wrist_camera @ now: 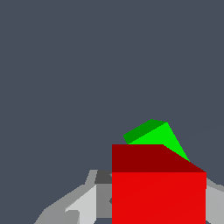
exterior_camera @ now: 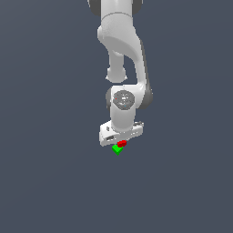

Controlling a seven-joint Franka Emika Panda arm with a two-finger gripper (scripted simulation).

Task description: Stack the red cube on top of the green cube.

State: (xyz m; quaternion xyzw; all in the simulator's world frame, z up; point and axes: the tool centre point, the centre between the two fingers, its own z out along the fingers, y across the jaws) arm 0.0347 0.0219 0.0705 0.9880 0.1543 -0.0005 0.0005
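The red cube (exterior_camera: 121, 143) sits between the fingers of my white gripper (exterior_camera: 121, 144), which is shut on it. In the wrist view the red cube (wrist_camera: 158, 192) fills the near part of the picture, with grey fingers (wrist_camera: 83, 203) at its sides. The green cube (exterior_camera: 117, 149) lies on the grey floor just below the red one; in the wrist view the green cube (wrist_camera: 153, 131) shows beyond the red cube, partly hidden by it. I cannot tell whether the two cubes touch.
The floor (exterior_camera: 45, 182) is plain dark grey all around. The white arm (exterior_camera: 122, 41) rises above the gripper in the exterior view. No other objects show.
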